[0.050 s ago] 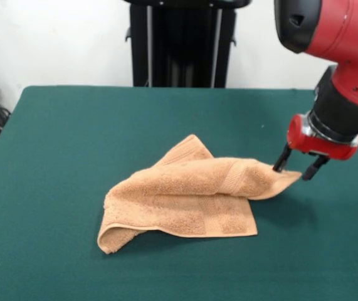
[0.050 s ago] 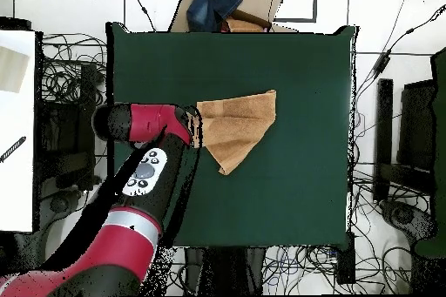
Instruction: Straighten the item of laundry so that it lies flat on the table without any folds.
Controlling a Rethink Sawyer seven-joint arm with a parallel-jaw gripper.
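The gripper is open at one corner of the towel. The towel is lying near the middle, bunched and folded over itself, with a curled lobe at the opposite end. A thin pinch would be risky: a quick pull could slip the corner free, or drag the whole heap along without unfolding it.

Dark green table, folded peach-orange towel lying on it
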